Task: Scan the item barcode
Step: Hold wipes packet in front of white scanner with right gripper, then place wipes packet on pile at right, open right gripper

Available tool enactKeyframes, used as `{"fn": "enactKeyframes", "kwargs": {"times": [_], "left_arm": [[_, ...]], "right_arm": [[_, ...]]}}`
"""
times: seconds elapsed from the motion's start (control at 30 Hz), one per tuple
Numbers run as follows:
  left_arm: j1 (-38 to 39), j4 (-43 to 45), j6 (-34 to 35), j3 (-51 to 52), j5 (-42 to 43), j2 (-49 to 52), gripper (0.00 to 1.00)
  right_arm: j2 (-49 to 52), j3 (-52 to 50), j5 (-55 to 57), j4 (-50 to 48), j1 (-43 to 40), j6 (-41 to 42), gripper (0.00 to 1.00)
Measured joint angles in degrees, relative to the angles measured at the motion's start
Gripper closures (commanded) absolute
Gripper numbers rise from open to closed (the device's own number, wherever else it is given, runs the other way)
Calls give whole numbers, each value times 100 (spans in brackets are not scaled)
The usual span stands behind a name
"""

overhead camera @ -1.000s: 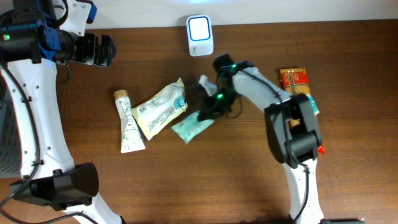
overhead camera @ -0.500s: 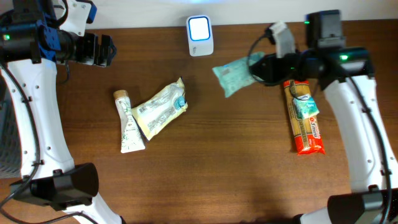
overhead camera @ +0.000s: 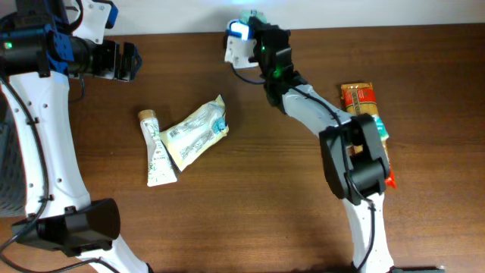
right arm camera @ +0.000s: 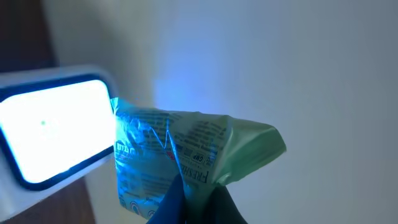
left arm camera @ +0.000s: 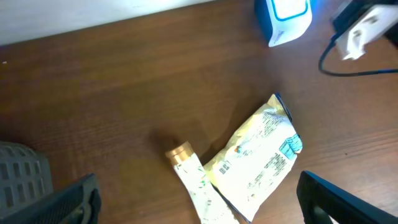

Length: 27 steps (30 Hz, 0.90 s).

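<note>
I'm on the scan itself: my right gripper [overhead camera: 252, 29] is clamped on the green packet [right arm camera: 186, 155], held just beside the scanner [right arm camera: 50, 134] at the table's 12 o'clock (blue glow on the print). My left gripper [overhead camera: 127, 61] gapes wide at 10 o'clock. Next, I judge, the barcode needs turning squarely to the window.

The right end effector [overhead camera: 255, 29] is holding a teal pouch [overhead camera: 251, 16] (only a corner showing) over the glowing scanner [overhead camera: 235, 44], while a tube [overhead camera: 157, 148] and cream packet [overhead camera: 198, 130] are lying on the tabletop [overhead camera: 265, 197].
</note>
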<state>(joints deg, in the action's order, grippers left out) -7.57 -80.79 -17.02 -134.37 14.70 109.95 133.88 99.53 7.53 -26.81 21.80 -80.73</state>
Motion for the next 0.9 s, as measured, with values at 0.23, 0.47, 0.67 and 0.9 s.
{"fn": "enactKeyframes", "kwargs": {"times": [0.23, 0.47, 0.67, 0.9], "left_arm": [[0, 0, 2, 0, 0, 0, 1], [0, 0, 2, 0, 0, 0, 1], [0, -4, 2, 0, -2, 0, 1], [0, 0, 2, 2, 2, 9, 1]], "right_arm": [[37, 0, -50, -195, 0, -435, 96], [35, 0, -136, -236, 66, -422, 96], [-1292, -9, -264, 2011, 118, 2638, 96], [-3296, 133, -289, 8393, 116, 7252, 96]]}}
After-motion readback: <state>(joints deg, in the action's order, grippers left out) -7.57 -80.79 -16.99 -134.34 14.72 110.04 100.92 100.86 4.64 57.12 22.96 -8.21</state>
